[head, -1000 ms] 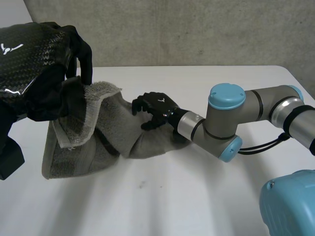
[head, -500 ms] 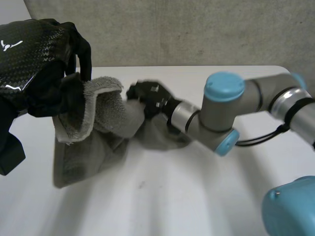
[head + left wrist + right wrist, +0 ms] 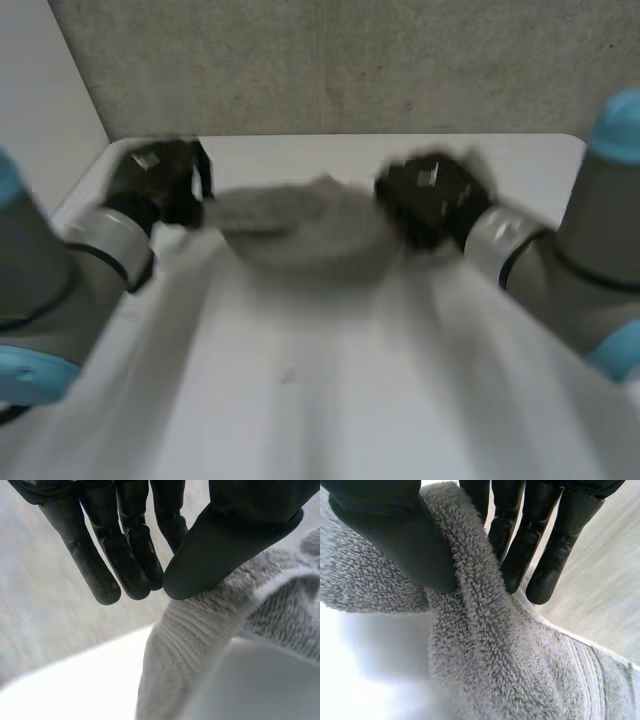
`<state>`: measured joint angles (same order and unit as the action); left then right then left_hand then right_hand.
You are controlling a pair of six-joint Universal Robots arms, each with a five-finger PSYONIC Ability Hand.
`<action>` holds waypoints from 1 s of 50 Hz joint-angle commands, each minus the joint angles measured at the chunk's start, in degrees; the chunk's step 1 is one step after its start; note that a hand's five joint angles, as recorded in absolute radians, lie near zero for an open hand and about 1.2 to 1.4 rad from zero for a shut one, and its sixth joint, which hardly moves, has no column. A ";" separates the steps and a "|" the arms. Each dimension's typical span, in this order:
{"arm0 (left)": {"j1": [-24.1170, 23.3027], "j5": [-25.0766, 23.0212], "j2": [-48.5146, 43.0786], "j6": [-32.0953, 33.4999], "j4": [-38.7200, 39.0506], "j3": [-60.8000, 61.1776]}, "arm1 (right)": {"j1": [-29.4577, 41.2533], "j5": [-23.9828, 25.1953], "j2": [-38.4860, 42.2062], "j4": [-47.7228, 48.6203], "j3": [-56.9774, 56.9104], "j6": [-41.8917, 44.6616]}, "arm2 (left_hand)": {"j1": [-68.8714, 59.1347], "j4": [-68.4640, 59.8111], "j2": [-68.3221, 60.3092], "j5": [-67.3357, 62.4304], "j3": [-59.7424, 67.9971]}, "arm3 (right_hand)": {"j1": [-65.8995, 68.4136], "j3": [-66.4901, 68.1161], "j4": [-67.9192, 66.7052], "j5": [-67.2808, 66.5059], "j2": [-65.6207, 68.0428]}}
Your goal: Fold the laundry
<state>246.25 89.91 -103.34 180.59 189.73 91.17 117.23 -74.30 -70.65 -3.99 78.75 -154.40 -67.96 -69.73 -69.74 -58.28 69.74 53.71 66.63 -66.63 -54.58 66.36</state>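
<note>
Grey towel point(image 3: 300, 232) over white table point(image 3: 300, 400), ends in thumb-to-finger pinches of left hand point(image 3: 160, 182) and right hand point(image 3: 430, 198).

Holds the left arm point(image 3: 95, 245) and the right arm point(image 3: 545, 262) forward and angled inward, with the left hand point(image 3: 160, 182) and the right hand point(image 3: 432, 200) level with each other and well apart. Pinches the edge of the towel point(image 3: 300, 228) with the left hand, thumb tip pressed toward nearly straight fingers point(image 3: 125, 555). Clamps another stretch of that edge with the right hand, thumb on one face and straight fingers point(image 3: 535, 545) on the other.
</note>
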 commanded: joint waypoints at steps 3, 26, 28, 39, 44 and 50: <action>-2.18 0.09 -10.83 0.02 -0.68 1.47 | -0.07 -0.15 7.46 -4.01 7.55 0.16 | -12.04 -10.27 -10.26 -11.72 10.26 | -19.83 -32.75 32.76 30.70 -32.49; -3.06 -0.17 -0.63 0.37 -0.42 9.55 | -16.33 3.98 0.59 -8.13 0.97 -1.35 | -12.04 -10.27 -10.26 -11.72 10.26 | -28.32 -41.24 41.24 39.19 -40.97; -3.06 -0.09 -0.72 0.37 -0.42 9.73 | -16.51 4.42 2.53 -9.19 -0.18 0.24 | -12.04 -10.27 -10.26 -11.72 10.26 | -28.32 -41.24 41.24 39.19 -40.97; -2.97 -0.08 -0.98 0.46 -0.42 10.87 | -15.28 5.04 16.05 -13.15 -12.29 5.43 | -12.04 -10.27 -10.26 -11.72 10.26 | -25.63 -38.55 38.55 36.50 -38.28; -2.88 -0.17 -0.98 0.46 -0.42 11.14 | -13.87 4.69 21.08 -12.27 -16.70 6.66 | -12.04 -10.27 -10.26 -11.72 10.26 | -21.08 -34.01 34.01 31.95 -33.74; -2.70 -0.08 -0.98 0.46 -0.42 11.05 | -12.90 4.16 25.39 -8.75 -19.08 11.05 | -12.04 -10.27 -10.26 -11.72 10.26 | -17.38 -30.30 30.31 28.25 -30.04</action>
<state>243.40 89.78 -104.34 181.06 189.32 102.22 103.45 -69.72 -48.75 -15.77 61.55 -146.65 -68.14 -69.74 -69.74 -58.28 69.75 23.48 27.58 -27.88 -16.87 27.10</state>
